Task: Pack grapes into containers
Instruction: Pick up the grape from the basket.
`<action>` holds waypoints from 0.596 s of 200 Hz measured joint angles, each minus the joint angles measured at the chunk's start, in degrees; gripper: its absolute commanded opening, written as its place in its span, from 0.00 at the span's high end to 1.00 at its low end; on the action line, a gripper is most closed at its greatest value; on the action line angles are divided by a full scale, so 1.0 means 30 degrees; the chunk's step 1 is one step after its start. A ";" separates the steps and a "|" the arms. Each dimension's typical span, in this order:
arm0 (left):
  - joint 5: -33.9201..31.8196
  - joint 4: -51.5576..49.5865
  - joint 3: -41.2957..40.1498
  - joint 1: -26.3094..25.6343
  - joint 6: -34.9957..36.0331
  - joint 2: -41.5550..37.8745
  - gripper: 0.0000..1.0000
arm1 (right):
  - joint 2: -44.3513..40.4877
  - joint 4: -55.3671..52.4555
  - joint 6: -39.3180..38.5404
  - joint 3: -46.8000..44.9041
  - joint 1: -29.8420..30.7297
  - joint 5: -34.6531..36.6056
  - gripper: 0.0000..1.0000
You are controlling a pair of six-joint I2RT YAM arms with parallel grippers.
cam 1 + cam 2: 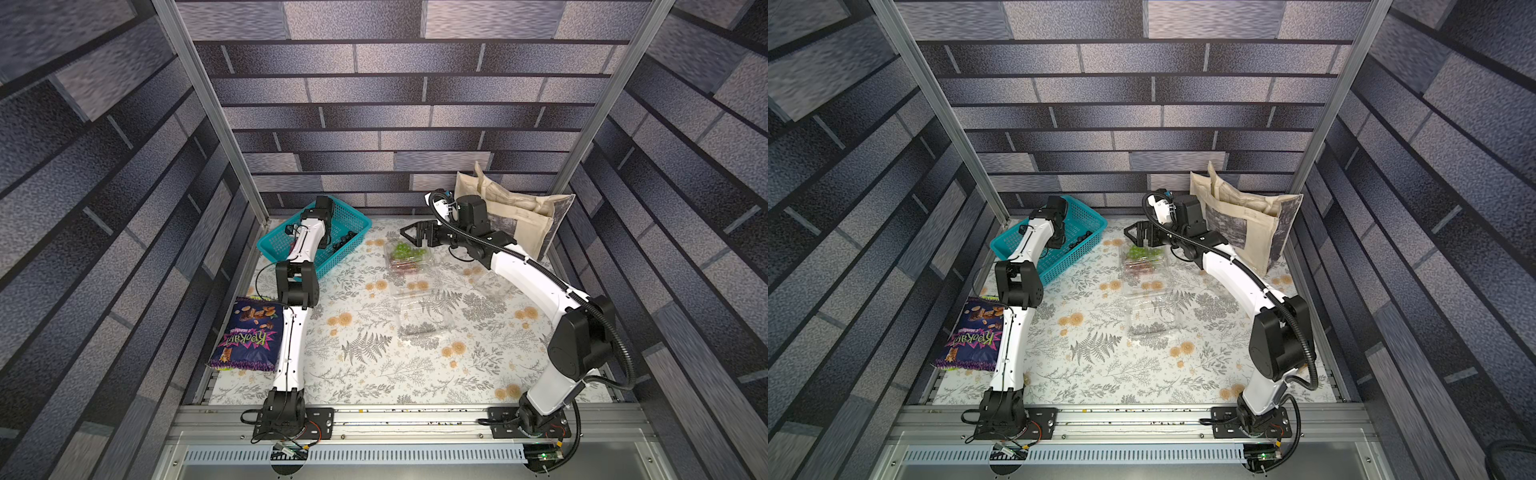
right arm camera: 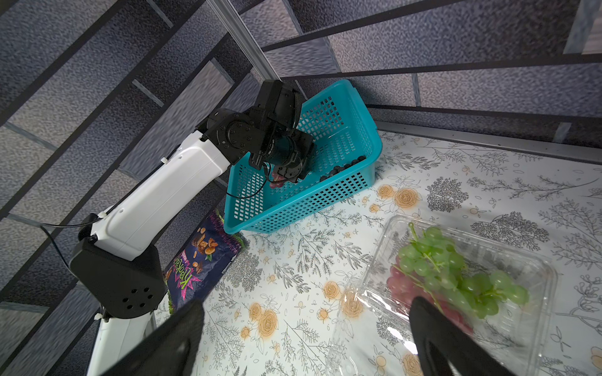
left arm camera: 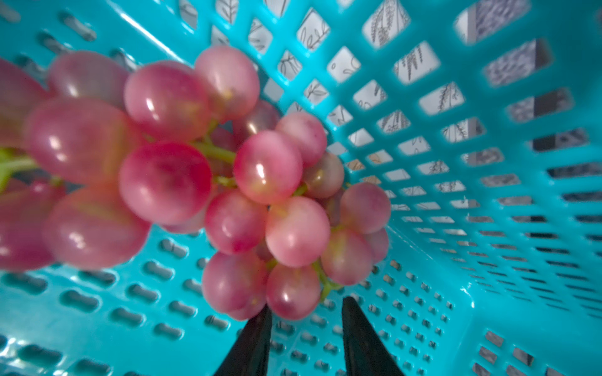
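Left gripper (image 3: 306,306): down inside the basket (image 1: 353,218), at about 11 o'clock on the table (image 1: 353,374). Its two black fingers (image 3: 254,341) stand apart, with basket floor showing between them.
Red bunch (image 3: 260,169): lies in the basket right in front of the left gripper. Its lowest grape sits at the fingertips, against one finger and clear of the other, so the jaws are not clamped on it.
Black bunch (image 1: 347,240): in the same basket, along the wall at its 3 o'clock side.
Right gripper (image 1: 415,235): in the air at about 12 o'clock, just past the far edge of the filled container (image 1: 428,259). Its jaws are spread wide and hold nothing.
Green bunch (image 2: 449,273): inside the filled container, on top.
Second red bunch (image 2: 404,286): in the same container, under the green one.
Filled container: at 12 o'clock from the table's middle, with its lid folded open.
Empty container (image 1: 424,318): near the table's middle, at 6 o'clock from the filled one.
Tote bag (image 1: 519,212): upright at 1 o'clock, against the back wall.
Snack bag (image 1: 249,332): flat at 9 o'clock, beside the left arm.
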 measured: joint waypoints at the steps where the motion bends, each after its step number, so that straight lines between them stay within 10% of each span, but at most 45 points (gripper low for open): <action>1: 0.0000 0.0015 0.0000 0.0007 -0.0015 0.0000 0.65 | 0.0000 0.0007 0.0000 0.0000 0.0000 0.0000 0.00; 80: -0.0299 0.0204 0.0000 0.0248 0.0284 0.0270 1.00 | -0.0415 0.0590 0.0000 -0.0889 0.0000 -0.0131 0.00; 119: -0.0146 0.0918 0.0015 0.0240 0.0678 0.0299 1.00 | -0.0568 0.0721 -0.0007 -0.1107 0.0000 -0.0138 0.00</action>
